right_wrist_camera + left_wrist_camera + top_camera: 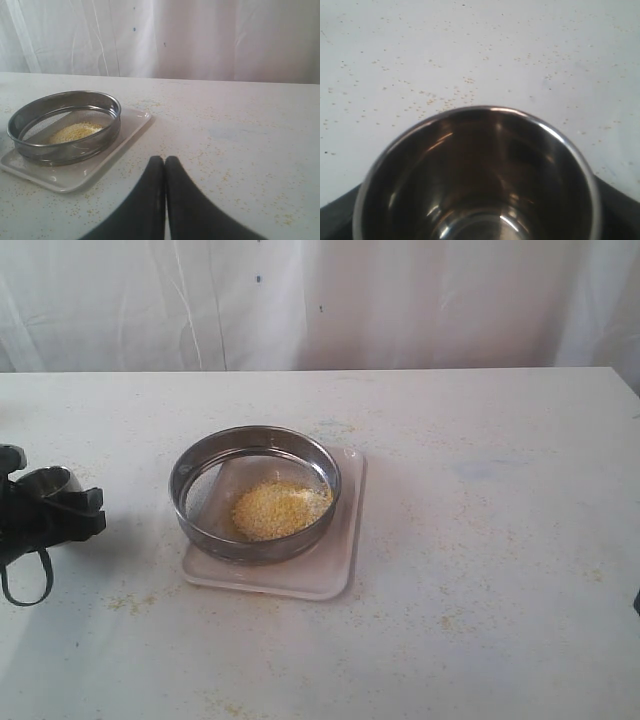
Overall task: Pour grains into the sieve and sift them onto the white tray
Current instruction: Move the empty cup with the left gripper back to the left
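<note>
The sieve rests on the white tray in the middle of the table. A heap of yellow grains lies on its mesh. In the right wrist view the sieve, the grains and the tray lie off to one side of my right gripper, which is shut and holds nothing. At the far left, my left gripper is closed around a small steel cup, well apart from the sieve. Seen from the left wrist, the cup looks empty inside.
Stray grains are scattered over the white table, thickest around the tray and below the cup. A white curtain hangs behind the table's far edge.
</note>
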`<state>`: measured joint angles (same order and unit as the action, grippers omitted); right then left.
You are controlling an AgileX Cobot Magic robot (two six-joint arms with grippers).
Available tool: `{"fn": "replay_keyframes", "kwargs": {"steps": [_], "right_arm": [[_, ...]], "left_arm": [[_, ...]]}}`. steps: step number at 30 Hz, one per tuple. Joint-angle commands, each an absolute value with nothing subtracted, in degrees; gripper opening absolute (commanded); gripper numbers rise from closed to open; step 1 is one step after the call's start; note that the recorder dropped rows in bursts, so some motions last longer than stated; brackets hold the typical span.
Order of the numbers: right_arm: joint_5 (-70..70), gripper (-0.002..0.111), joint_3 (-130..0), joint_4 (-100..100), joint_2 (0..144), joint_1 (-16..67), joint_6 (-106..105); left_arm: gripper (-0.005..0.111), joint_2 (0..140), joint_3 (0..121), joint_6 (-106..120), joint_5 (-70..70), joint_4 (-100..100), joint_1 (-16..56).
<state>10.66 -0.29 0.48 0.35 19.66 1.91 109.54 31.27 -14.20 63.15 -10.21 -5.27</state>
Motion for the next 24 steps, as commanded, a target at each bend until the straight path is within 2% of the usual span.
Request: {"fn": "replay_keyframes", "kwargs": {"steps": [1,24], "right_arm": [[10.15,0.0,0.0,0.42,0.0,19.39,2.16],[10.15,0.0,0.0,0.42,0.0,19.39,2.16]], "left_arm": [[0.067,109.54,31.42,-14.84,61.64,-7.3,-5.53],[0.067,112.14,33.82,-7.51,59.54,-6.06,-5.53]]}}
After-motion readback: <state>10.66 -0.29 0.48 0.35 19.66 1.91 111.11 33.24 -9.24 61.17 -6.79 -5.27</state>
